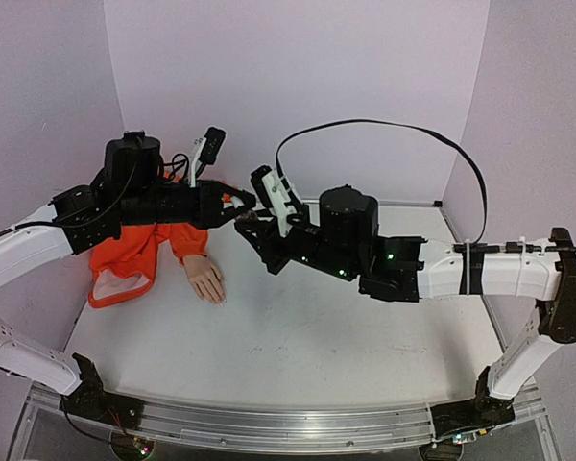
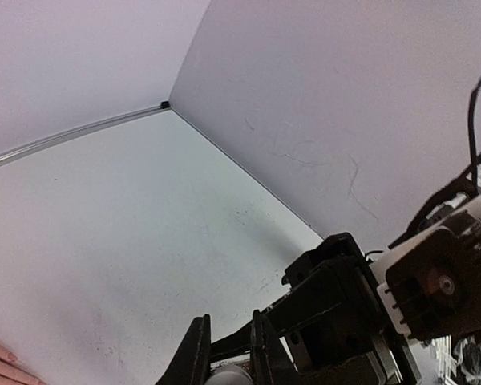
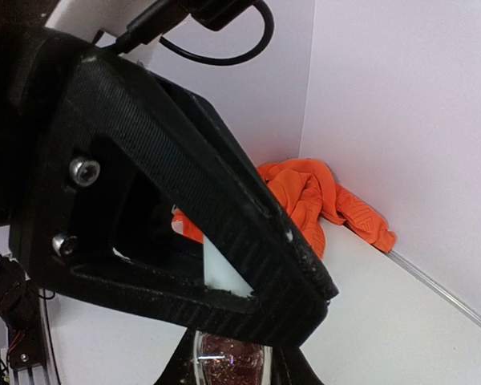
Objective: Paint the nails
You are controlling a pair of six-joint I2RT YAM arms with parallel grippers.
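Opening stage: my right gripper [image 1: 243, 229] clamps the small glass bottle [image 3: 228, 358], my left gripper [image 2: 228, 357] its pale cap [image 2: 228, 375]; the flesh-coloured mannequin hand's nails [image 1: 216, 296] look unpainted.

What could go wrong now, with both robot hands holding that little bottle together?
The left gripper is shut on the cap while the right gripper holds the bottle above the table: a slip could spill it there. The two grippers are tightly crowded and might knock each other.
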